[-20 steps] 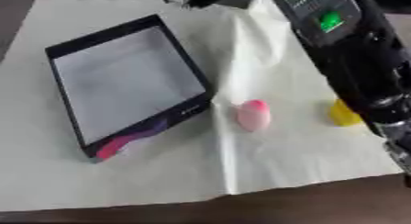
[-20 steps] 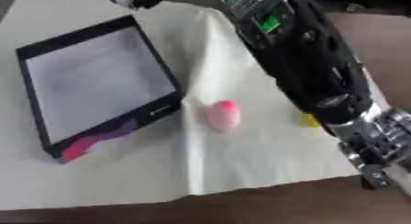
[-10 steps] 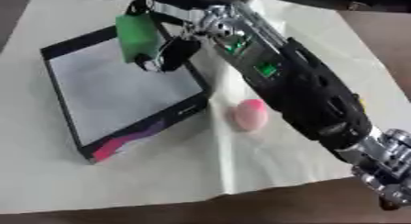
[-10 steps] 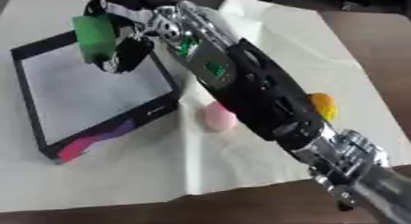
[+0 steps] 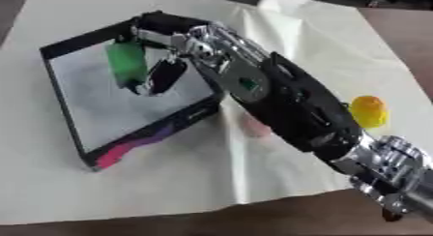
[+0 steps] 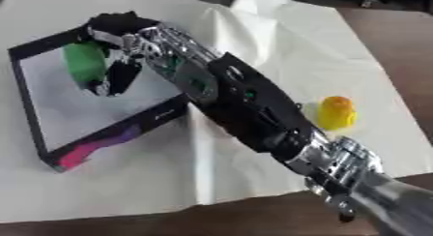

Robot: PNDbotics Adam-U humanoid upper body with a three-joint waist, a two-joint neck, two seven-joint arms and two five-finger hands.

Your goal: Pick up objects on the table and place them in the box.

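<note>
My right arm reaches across the table from the lower right. Its right hand point(image 5: 161, 73) hangs over the black-rimmed box point(image 5: 62, 47), fingers curled round a green object point(image 5: 127, 66) held above the box's pale floor. A yellow object point(image 5: 369, 111) lies on the white cloth at the right. A pink object point(image 5: 254, 126) shows only as a sliver beside the box's near right corner, mostly hidden under my forearm. My left hand shows in no view.
The white cloth point(image 5: 279, 22) covers most of the brown table point(image 5: 397, 32), with a raised fold running from the box toward the far edge. The box's near wall carries a pink and purple patch point(image 5: 118, 153).
My right hand has carried the green object further left and lower over the box. The whole picture has hardly shifted, so the camera stayed nearly still.
</note>
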